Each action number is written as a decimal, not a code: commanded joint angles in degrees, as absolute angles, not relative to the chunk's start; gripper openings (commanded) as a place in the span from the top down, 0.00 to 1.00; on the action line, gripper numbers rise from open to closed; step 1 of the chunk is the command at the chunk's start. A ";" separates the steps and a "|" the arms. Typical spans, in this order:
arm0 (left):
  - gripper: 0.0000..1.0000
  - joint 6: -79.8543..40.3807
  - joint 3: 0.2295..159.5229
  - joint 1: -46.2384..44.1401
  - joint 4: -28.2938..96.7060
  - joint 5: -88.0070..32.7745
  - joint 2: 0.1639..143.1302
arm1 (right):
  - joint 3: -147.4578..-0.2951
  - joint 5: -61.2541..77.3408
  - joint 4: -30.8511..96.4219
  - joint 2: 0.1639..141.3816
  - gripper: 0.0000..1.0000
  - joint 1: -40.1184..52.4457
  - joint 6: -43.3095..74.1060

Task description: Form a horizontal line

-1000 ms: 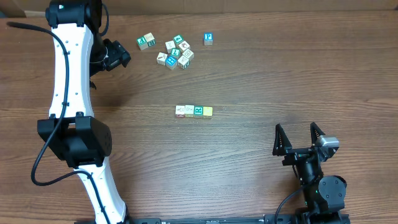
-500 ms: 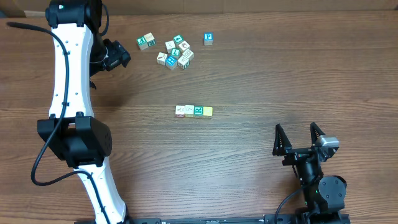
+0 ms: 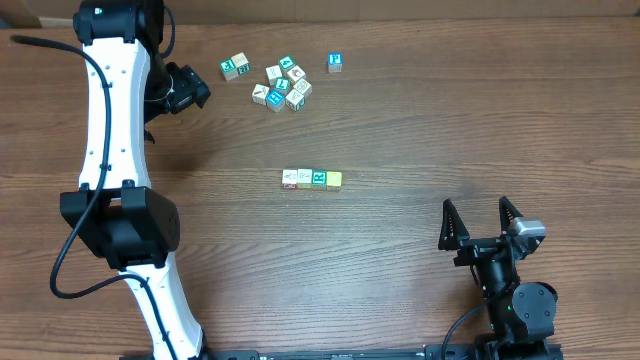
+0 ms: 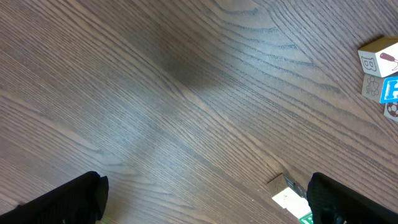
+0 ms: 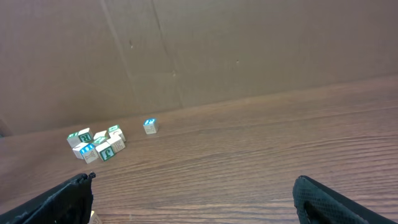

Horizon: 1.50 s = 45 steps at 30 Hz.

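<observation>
The horizontal line (image 3: 311, 179) lies mid-table: four small touching cubes, two whitish ones on the left, then a teal-and-white one, then a yellow one on the right end. My left gripper (image 3: 192, 91) hovers at the far left, well away from the row, and it is open over bare wood in the left wrist view (image 4: 205, 211). A white-and-green cube (image 4: 287, 198) sits just inside its right finger (image 4: 354, 200). My right gripper (image 3: 476, 210) stands open near the front right, with nothing between its fingers (image 5: 199, 208).
A loose jumble of white and teal cubes (image 3: 283, 84) lies at the back, also visible from the right wrist as a jumble (image 5: 97, 142). A pair of cubes (image 3: 235, 67) sits left of it and a lone blue cube (image 3: 335, 62) to its right. A cardboard wall (image 5: 236, 56) stands behind the table.
</observation>
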<state>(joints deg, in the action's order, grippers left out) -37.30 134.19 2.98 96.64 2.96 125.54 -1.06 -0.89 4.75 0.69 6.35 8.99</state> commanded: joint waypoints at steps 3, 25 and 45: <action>0.01 -36.82 134.19 1.15 96.53 2.96 122.23 | -0.47 -1.39 4.67 0.16 0.00 5.98 8.91; 0.00 -36.82 133.84 -20.64 96.62 2.94 109.49 | -0.47 -1.39 4.67 0.16 0.00 5.98 8.91; 0.00 -36.14 133.01 -26.59 96.49 4.73 109.19 | -0.47 -1.39 4.67 0.16 0.00 5.98 8.91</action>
<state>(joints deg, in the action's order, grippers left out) -37.26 134.02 -27.33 96.64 2.26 110.50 -1.06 -0.86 4.78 0.69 6.35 8.99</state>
